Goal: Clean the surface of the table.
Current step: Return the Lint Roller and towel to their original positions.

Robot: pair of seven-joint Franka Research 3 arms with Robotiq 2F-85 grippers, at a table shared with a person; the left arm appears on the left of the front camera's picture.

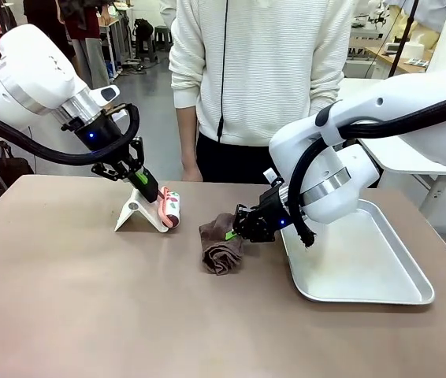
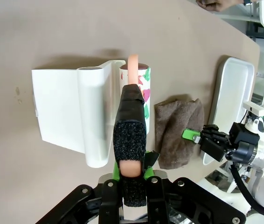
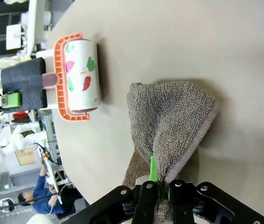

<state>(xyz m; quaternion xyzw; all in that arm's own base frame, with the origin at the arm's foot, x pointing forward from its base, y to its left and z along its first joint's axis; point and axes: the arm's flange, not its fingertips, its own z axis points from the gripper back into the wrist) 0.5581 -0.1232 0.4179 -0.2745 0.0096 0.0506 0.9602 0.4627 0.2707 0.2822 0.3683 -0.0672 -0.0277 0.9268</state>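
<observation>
The tan-brown table (image 1: 89,315) carries a lint roller (image 1: 171,209) with a pink handle and a white roll printed with coloured spots. My left gripper (image 1: 147,191) is shut on that handle, and the roll rests against a white plastic holder (image 1: 135,213). In the left wrist view the black foam-padded fingers (image 2: 132,121) clamp the pink handle, with the roller (image 2: 142,88) ahead of them. A crumpled brown cloth (image 1: 221,246) lies mid-table. My right gripper (image 1: 236,231) is shut on the cloth's edge (image 3: 174,126), pinching a fold.
A metal tray (image 1: 396,295) with nothing in it sits on the table's right side, close behind my right gripper. A person in a white sweater (image 1: 258,71) stands at the far edge. Bare tabletop stretches along the near side and left.
</observation>
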